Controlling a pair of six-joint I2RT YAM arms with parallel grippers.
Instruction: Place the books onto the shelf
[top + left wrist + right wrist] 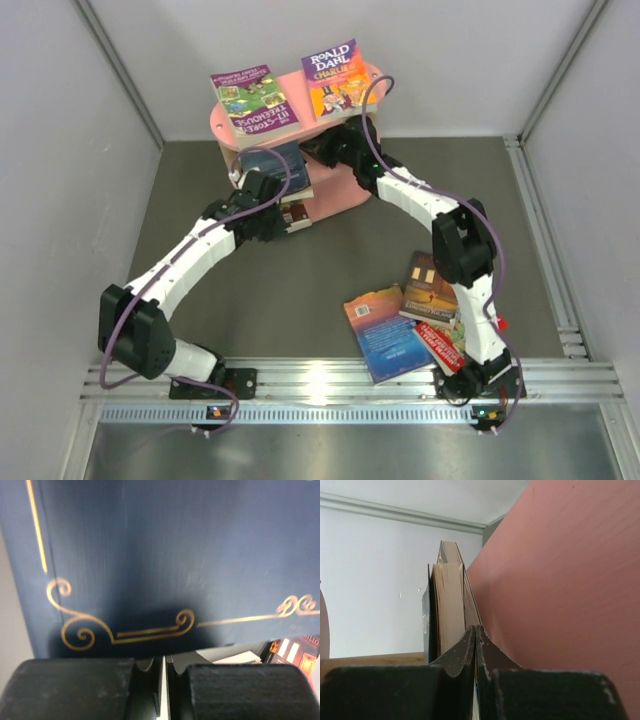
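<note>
Legible text: "ROALD DAHL" on the yellow-purple paperback [340, 80] and "STOREY TREEHOUSE", upside down, on the purple paperback [255, 100], both flat on top of the pink shelf [340, 190]. Left end effector [164, 665] is shut, with nothing in its fingers, against the navy book [160, 555] with gold scrollwork, at the shelf's left side. Right end effector [476, 632] has its fingers together inside the shelf, with its tips beside the flat-stacked books [447, 605]; blue [385, 335], dark [430, 285] and red [442, 348] paperbacks lie on the table [260, 300], print unreadable.
</note>
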